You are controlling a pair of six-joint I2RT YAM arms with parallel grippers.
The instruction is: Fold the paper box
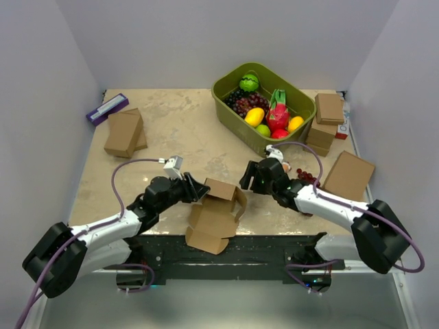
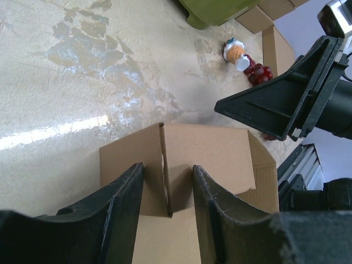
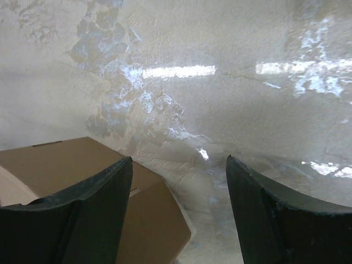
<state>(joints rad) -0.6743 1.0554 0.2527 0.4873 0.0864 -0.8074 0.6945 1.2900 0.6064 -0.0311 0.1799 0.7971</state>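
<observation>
The paper box (image 1: 218, 209) is a half-folded brown cardboard piece at the table's near middle, part of it hanging over the front edge. My left gripper (image 1: 197, 190) is at its upper left. In the left wrist view the left gripper (image 2: 166, 168) is partly open, and its fingers (image 2: 124, 209) straddle a raised seam of the paper box (image 2: 220, 154) without pinching it. My right gripper (image 1: 248, 179) is open and empty just right of the box. In the right wrist view the right gripper (image 3: 179, 159) is empty, with the paper box (image 3: 71, 165) by its left finger.
A green bin (image 1: 226, 96) of toy fruit stands at the back. Ready-made brown boxes are stacked at the left (image 1: 123, 133) and right (image 1: 328, 110). A larger flat brown box (image 1: 348, 175) lies at the right edge. A purple box (image 1: 107, 108) and a toy cone (image 2: 235, 52) lie nearby.
</observation>
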